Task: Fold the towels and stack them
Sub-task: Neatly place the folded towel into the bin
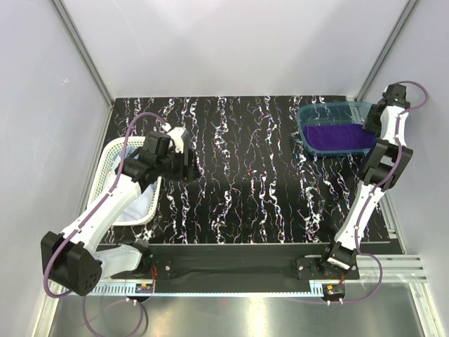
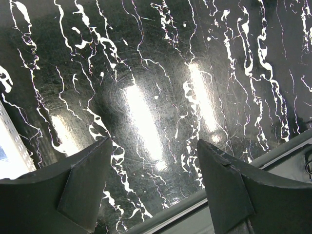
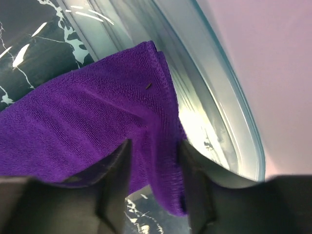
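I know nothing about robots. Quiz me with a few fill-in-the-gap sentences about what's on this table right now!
The ___ towel lies in the teal bin.
The white basket stands at the ___ edge of the table.
The left gripper, jaws wide apart, holds ___.
Missing words: purple; left; nothing.

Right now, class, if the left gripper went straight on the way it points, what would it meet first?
The left gripper points, open, at the black marbled tabletop; it would likely meet that first, though depth is unclear.
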Controlling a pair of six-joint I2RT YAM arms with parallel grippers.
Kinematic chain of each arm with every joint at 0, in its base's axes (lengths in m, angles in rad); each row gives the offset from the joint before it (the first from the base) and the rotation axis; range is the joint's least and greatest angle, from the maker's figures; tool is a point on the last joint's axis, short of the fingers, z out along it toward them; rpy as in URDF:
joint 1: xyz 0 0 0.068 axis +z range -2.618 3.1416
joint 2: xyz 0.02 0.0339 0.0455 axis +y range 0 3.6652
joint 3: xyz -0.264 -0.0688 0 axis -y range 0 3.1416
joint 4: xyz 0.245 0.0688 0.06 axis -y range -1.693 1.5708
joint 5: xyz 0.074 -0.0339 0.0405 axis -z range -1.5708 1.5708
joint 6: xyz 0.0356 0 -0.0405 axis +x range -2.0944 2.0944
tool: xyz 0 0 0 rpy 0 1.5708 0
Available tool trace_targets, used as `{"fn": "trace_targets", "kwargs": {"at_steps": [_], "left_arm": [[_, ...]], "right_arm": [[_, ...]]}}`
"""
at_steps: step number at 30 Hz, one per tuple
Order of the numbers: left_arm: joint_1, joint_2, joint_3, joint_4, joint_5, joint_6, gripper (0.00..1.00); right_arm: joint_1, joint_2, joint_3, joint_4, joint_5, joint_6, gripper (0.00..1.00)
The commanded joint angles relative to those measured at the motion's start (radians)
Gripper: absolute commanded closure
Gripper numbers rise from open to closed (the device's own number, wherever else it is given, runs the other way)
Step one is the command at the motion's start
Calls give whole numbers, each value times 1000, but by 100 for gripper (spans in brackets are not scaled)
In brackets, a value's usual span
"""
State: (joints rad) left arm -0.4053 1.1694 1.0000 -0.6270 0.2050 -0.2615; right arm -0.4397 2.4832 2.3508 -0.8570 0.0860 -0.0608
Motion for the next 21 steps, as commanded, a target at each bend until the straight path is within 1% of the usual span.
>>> {"fn": "trace_targets", "kwargs": {"at_steps": [1, 2, 3, 5, 9, 14, 16, 18, 19, 21], "left_arm": [[6, -11, 32, 46, 4, 5, 24], [6, -14, 32, 43, 4, 5, 24], [6, -17, 31, 43, 2, 5, 24], [5, -33, 29, 49, -1, 5, 24], [5, -47, 28, 53, -9, 7, 23], [5, -56, 28, 52, -1, 7, 23], [5, -65, 22, 52, -3, 5, 23], [5, -76, 15, 56, 4, 5, 23], [6, -83, 14, 61, 4, 5, 23], [6, -83, 14, 64, 7, 5, 23]], "right_arm": [[-11, -81, 24, 36, -20, 41, 44], [-11, -96, 9, 44, -44, 48, 40], [-10, -112, -7, 59, -51, 55, 34], [-1, -158, -45, 70, -58, 79, 26], [32, -202, -76, 73, -55, 90, 24], [73, -219, -73, 48, -9, 105, 24], [78, -222, -105, 61, -29, 107, 28], [78, -211, -123, 85, -51, 111, 36], [78, -198, -146, 93, -48, 108, 47], [76, -182, -182, 131, -25, 99, 61]]}}
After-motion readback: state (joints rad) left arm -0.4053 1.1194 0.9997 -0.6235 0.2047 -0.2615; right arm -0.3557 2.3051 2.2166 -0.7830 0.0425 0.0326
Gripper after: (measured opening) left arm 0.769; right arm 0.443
